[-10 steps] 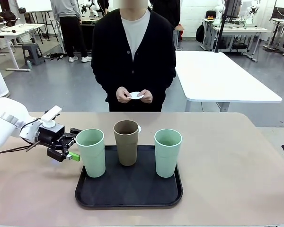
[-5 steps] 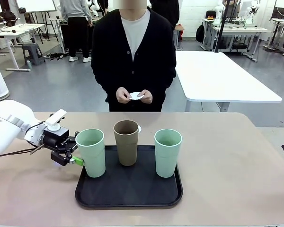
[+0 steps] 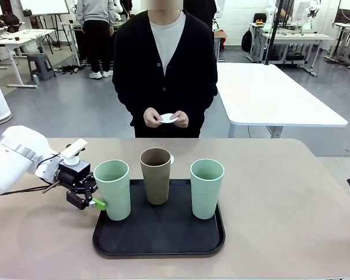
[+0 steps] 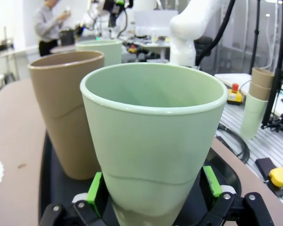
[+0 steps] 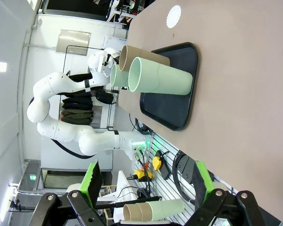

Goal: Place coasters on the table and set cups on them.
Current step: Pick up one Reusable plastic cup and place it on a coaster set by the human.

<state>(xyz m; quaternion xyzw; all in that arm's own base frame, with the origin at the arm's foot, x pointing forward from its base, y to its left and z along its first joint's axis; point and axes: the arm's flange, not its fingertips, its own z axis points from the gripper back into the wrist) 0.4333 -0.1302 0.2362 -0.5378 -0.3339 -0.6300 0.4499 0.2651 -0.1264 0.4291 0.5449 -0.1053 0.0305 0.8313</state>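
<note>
Left gripper (image 3: pixel 95 193) staged around the left mint cup (image 3: pixel 112 189); no grasp made.
Jaws stand wide, green pads either side of the cup's base, presumably so closing will secure it; all three cups stand upright on the black tray (image 3: pixel 157 236); one coaster (image 5: pixel 173 16) lies on the table (image 3: pixel 268 192); the person's hands (image 3: pixel 167 118) hold white paper; right gripper (image 5: pixel 148 183) wide, empty.

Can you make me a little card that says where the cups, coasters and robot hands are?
Cups: left mint cup, brown cup, right mint cup, all upright on the black tray
Left gripper: open, fingers either side of the left mint cup
Right gripper: open, empty
Coasters: one coaster on the table; another coaster in the person's hands
</note>
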